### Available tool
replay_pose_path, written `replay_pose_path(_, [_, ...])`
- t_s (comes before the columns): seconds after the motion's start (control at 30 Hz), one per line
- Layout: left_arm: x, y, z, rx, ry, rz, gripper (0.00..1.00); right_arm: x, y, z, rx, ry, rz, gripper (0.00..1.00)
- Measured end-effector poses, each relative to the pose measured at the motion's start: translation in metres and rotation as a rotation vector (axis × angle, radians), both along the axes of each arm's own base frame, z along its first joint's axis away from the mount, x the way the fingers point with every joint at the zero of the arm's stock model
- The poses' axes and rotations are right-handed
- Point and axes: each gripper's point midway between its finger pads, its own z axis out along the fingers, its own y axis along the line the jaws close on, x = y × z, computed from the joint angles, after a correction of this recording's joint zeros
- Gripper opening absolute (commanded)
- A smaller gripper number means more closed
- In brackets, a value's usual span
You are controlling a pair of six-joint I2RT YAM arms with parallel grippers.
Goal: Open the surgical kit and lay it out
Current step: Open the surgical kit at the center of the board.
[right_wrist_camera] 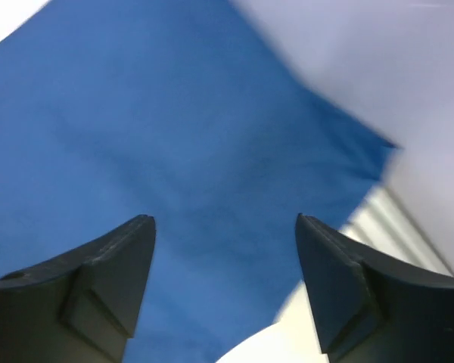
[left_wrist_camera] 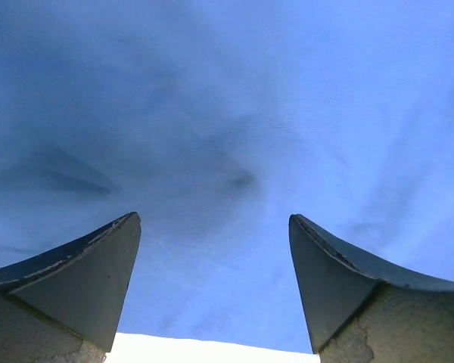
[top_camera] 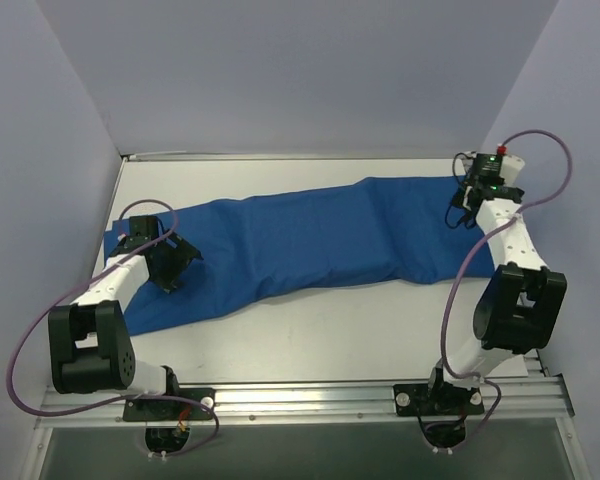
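The surgical kit shows as a large royal-blue cloth (top_camera: 310, 240) lying stretched out across the white table, from the left wall side to the far right. Only its cloth surface shows from outside. My left gripper (top_camera: 180, 270) hangs open just over the cloth's left end, with nothing between its fingers. In the left wrist view the blue cloth (left_wrist_camera: 227, 113) fills the frame beyond the left gripper (left_wrist_camera: 212, 219). My right gripper (top_camera: 463, 215) stands open at the cloth's right end. The right wrist view shows the cloth (right_wrist_camera: 136, 136) under the empty right gripper (right_wrist_camera: 225, 219), its edge close to the right finger.
Bare white table (top_camera: 330, 330) lies between the cloth and the metal rail (top_camera: 310, 400) that carries the arm bases. Pale lavender walls close in at the left, back and right. Purple cables loop beside each arm.
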Motion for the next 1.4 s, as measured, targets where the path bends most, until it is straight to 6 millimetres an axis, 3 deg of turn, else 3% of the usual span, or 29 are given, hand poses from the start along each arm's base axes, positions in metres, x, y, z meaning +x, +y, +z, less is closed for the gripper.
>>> replay_pose_path(0.07, [0.008,-0.003,0.011,-0.006,-0.036,-0.035,0.82,0.016,0.04,0.0,0.009,-0.007,0.109,0.78])
replay_pose_path(0.13, [0.014,-0.006,0.018,-0.014,-0.06,-0.061,0.7,0.03,0.087,0.0,0.043,-0.027,0.239,0.72])
replay_pose_path(0.17, [0.016,-0.008,0.02,-0.02,-0.069,-0.075,0.38,0.038,0.111,0.0,0.074,-0.049,0.308,0.67])
replay_pose_path(0.2, [0.018,-0.009,0.021,-0.029,-0.072,-0.081,0.17,0.044,0.131,-0.002,0.116,-0.073,0.37,0.47])
replay_pose_path(0.23, [0.02,-0.012,0.02,-0.042,-0.072,-0.095,0.02,0.047,0.145,-0.005,0.155,-0.085,0.421,0.35])
replay_pose_path(0.3, [0.023,-0.019,0.013,-0.079,-0.059,-0.126,0.02,0.05,0.159,-0.016,0.231,-0.103,0.46,0.09])
replay_pose_path(0.37, [0.024,-0.028,0.0,-0.13,-0.031,-0.15,0.02,0.051,0.166,-0.034,0.299,-0.114,0.479,0.0])
replay_pose_path(0.53, [0.021,-0.044,-0.034,-0.223,0.053,-0.178,0.02,0.037,0.184,-0.101,0.448,-0.046,0.483,0.0])
replay_pose_path(0.63, [0.026,-0.045,-0.037,-0.233,0.074,-0.181,0.03,0.025,0.191,-0.133,0.507,0.004,0.468,0.0])
replay_pose_path(0.7, [0.038,-0.043,-0.037,-0.222,0.08,-0.181,0.04,0.024,0.198,-0.143,0.531,0.001,0.467,0.0])
replay_pose_path(0.97, [0.102,-0.036,-0.037,-0.22,0.106,-0.193,0.06,0.049,0.213,-0.147,0.603,-0.098,0.484,0.0])
replay_pose_path(1.1, [0.125,-0.029,-0.038,-0.238,0.116,-0.187,0.07,0.069,0.222,-0.145,0.635,-0.141,0.503,0.0])
replay_pose_path(1.4, [0.175,-0.017,-0.038,-0.295,0.099,-0.196,0.11,0.083,0.245,-0.145,0.655,-0.154,0.523,0.0])
